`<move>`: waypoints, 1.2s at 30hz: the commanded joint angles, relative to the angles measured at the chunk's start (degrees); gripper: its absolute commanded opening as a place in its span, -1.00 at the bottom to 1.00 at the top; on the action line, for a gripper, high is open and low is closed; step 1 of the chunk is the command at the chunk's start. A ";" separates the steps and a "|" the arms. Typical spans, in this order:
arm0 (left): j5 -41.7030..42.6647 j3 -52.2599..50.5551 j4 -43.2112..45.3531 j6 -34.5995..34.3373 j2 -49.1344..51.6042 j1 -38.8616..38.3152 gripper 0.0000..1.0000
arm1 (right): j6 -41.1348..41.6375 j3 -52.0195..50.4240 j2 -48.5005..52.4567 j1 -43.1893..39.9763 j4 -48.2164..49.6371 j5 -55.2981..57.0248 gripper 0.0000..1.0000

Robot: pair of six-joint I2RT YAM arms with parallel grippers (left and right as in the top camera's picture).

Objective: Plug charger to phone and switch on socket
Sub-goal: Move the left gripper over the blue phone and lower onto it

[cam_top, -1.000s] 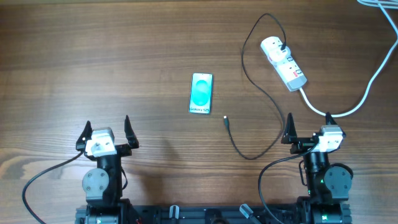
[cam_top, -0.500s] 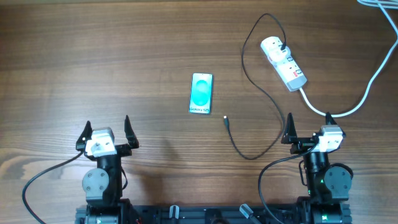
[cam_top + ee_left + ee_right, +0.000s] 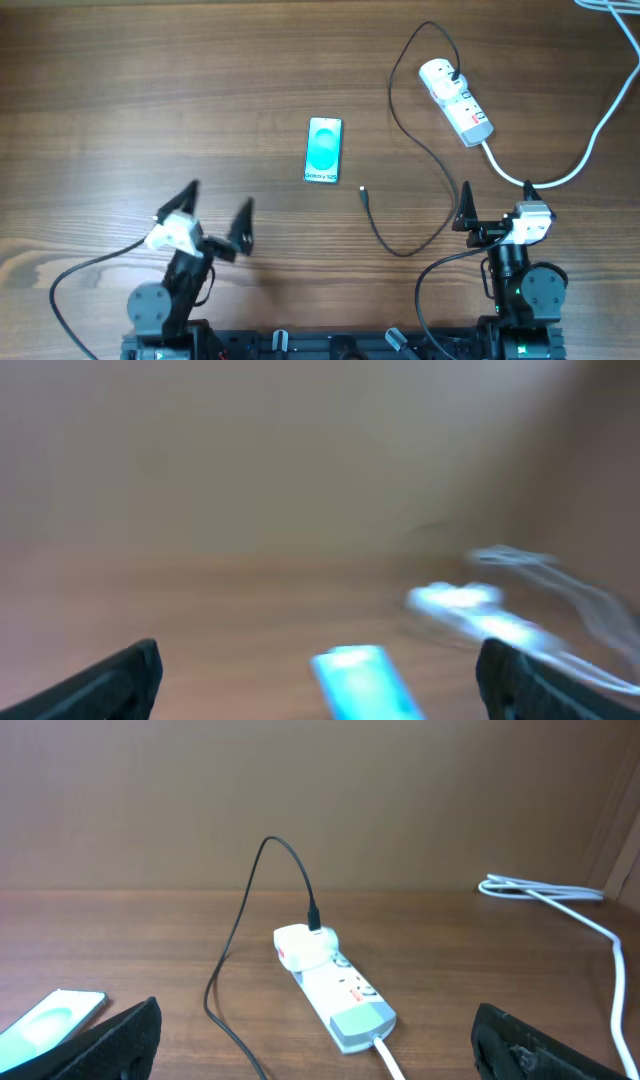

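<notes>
We see the teal-screened phone (image 3: 324,150) lying flat, the black charger (image 3: 366,200) plugged into the white socket (image 3: 456,101), and the left gripper (image 3: 220,195) and right gripper (image 3: 497,190) spread wide, holding nothing.

Left hand (image 3: 220,196) tilted rightward, right hand (image 3: 497,192) straight, both spread wide.

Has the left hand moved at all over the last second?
Yes. In the overhead view the left hand has swung right and turned, closing the gap toward the phone, which has stayed put. The hand is open and empty.

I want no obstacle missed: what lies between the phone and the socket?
Only the thin black cable of the charger crosses that bare table, as the overhead view shows.
</notes>
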 commanded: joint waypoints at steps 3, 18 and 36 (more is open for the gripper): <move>14.25 -0.02 26.77 -11.06 -0.39 0.33 1.00 | -0.50 -0.07 -0.61 -0.31 0.15 -0.26 0.99; 21.90 65.35 -33.07 -5.38 40.04 0.33 1.00 | -0.50 -0.07 -0.61 -0.31 0.15 -0.28 0.99; -21.73 100.89 -70.29 -8.90 86.38 -27.10 0.99 | -0.50 -0.07 -0.61 -0.31 0.15 -0.28 1.00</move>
